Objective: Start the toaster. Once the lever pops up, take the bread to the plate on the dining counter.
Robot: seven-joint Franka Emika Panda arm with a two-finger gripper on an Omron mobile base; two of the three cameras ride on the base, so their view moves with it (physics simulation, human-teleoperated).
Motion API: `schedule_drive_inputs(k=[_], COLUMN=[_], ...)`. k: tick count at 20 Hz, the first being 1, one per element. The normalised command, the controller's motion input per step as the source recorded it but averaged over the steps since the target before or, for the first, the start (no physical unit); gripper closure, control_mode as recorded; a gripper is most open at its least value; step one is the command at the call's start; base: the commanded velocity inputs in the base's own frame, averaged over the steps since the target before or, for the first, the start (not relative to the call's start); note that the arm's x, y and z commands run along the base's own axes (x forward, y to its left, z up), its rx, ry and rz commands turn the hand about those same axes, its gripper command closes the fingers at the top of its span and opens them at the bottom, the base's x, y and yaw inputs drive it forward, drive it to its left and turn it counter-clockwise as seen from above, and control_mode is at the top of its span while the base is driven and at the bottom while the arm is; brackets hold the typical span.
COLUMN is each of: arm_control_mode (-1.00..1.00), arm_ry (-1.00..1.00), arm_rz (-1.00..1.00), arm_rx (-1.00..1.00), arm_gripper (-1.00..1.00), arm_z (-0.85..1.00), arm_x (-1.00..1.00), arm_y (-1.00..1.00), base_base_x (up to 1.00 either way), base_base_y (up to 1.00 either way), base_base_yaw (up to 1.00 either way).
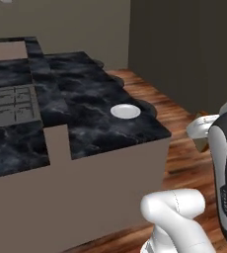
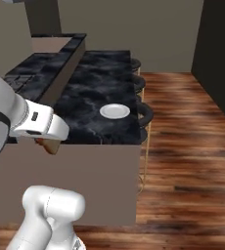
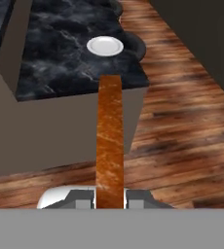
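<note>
My gripper (image 3: 109, 200) is shut on the bread (image 3: 109, 141), a brown toasted slice seen edge-on and sticking straight out from between the fingers. In the right base view the bread (image 2: 49, 145) peeks out under the white hand, in front of the counter's near wall and below its top. The small white plate (image 3: 105, 46) lies near the right edge of the black marble dining counter (image 3: 60, 63), well ahead of the bread. The plate (image 1: 125, 111) (image 2: 115, 111) has nothing on it. The toaster is out of view.
Dark round stools (image 2: 146, 114) stand along the counter's right side over a wooden floor (image 2: 192, 146). A grated cooktop (image 1: 12, 106) sits in the lower counter to the left. A raised tan ledge (image 1: 58, 141) divides the two counter levels.
</note>
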Motion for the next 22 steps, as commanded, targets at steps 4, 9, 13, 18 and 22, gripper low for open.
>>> schedule_drive_inputs(k=[4,9,13,18,22], arm_control_mode=[1.00,1.00,1.00,1.00,1.00], arm_ry=[0.00,0.00,0.00,0.00,0.00], arm_rz=[0.00,0.00,0.00,0.00,0.00], arm_rx=[0.00,0.00,0.00,0.00,0.00], arm_gripper=[1.00,1.00,1.00,1.00,1.00], arm_z=[0.00,0.00,0.00,0.00,0.00], arm_x=[0.00,0.00,0.00,0.00,0.00], arm_y=[0.00,0.00,0.00,0.00,0.00], base_base_x=[0.28,0.35,0.49,0.65,0.72], base_base_y=[-0.68,-0.41,-0.12,0.00,-0.01], base_base_yaw=[0.21,0.16,0.11,0.09,0.09])
